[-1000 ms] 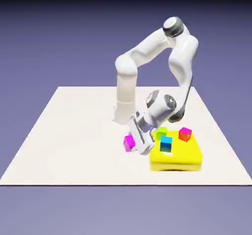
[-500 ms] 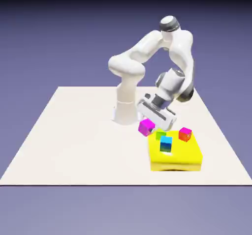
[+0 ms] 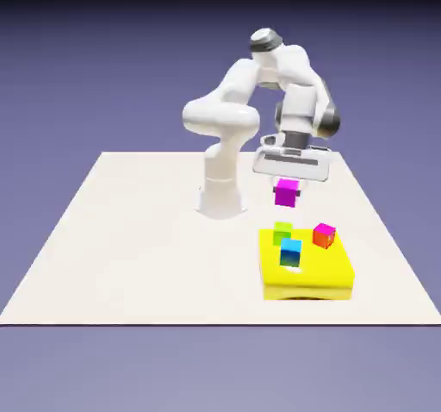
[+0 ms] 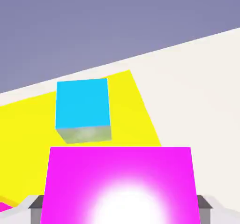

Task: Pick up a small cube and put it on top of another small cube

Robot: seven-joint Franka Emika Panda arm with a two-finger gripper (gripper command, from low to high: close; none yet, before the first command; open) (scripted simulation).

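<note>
We have the magenta cube [image 3: 287, 194] clamped between the two fingertips of our gripper [image 3: 287, 192], off the worktop [image 3: 155, 246]. Below the gripper, a little toward the exterior view's left, the green cube [image 3: 282, 234] sits at the edge of the yellow block [image 3: 319, 272]. Also lower than our gripper, and nearer the camera, the blue cube [image 3: 291, 252] rests on that block. Below and toward the exterior view's right of the gripper, we see the orange-red cube with a magenta top [image 3: 324, 236], on the block too.
</note>
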